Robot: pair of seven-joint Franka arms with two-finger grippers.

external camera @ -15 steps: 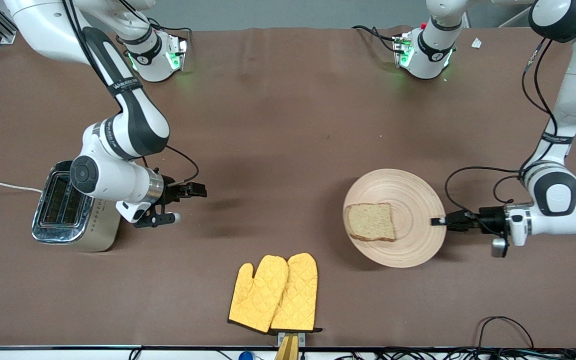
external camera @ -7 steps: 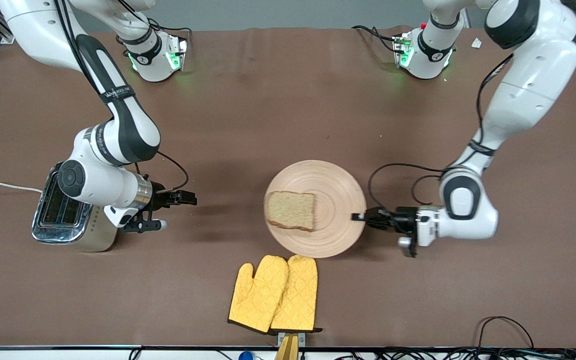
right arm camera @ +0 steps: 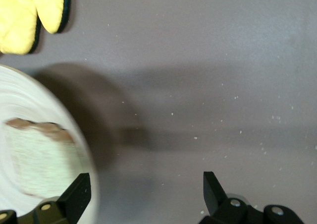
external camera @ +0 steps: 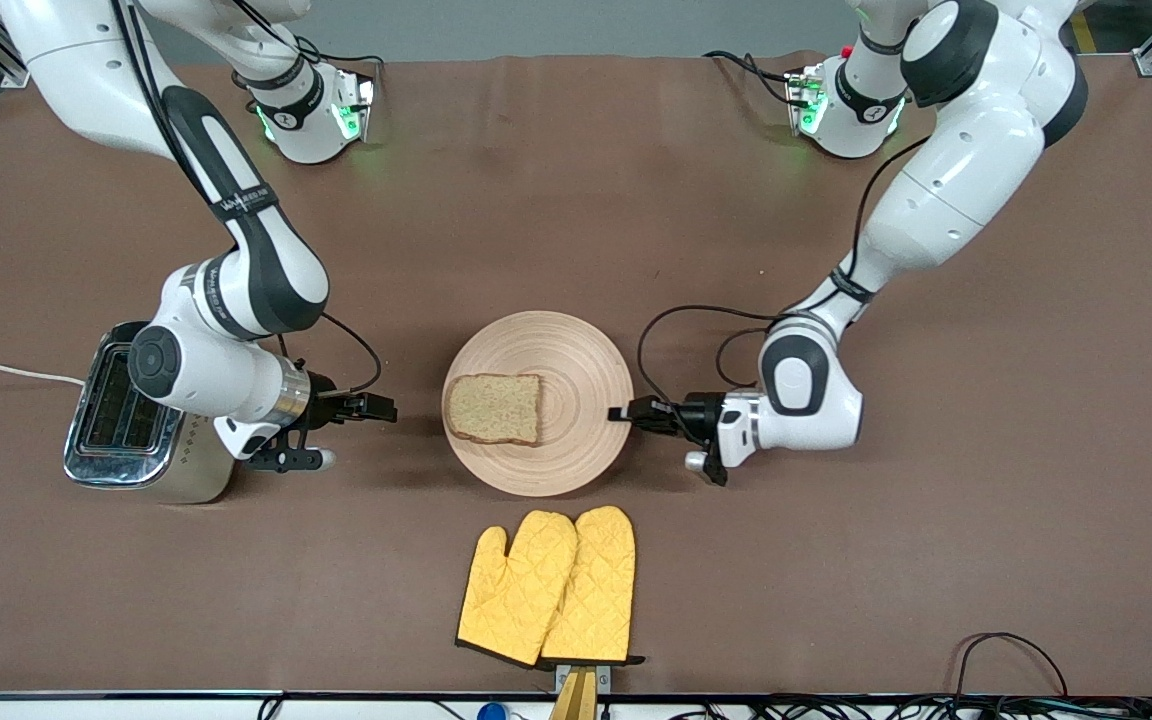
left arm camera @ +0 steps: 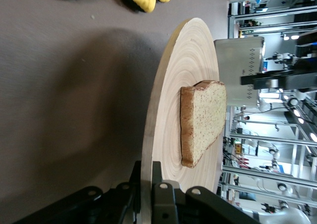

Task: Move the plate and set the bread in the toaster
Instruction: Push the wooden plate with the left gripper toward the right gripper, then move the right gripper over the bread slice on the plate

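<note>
Plate [external camera: 576, 420] held level above table [external camera: 576, 200], mid-table, so bread [external camera: 494, 408] rides flat on it within right arm's reach. Left hand [external camera: 620, 413] pinches plate rim, fingers [left arm camera: 163, 196] clamped on edge. Right hand [external camera: 356, 430] beside toaster [external camera: 151, 425], spread wide, empty, facing plate. Toaster at right arm's end, slots empty. Yellow mitts [external camera: 548, 585] nearer camera, untouched.

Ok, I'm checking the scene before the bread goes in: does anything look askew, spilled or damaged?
Nothing stands out. The bread lies flat and whole on the plate, which the left gripper holds by its rim. The toaster stands upright. The right gripper is open beside it. The yellow oven mitts lie flat.
</note>
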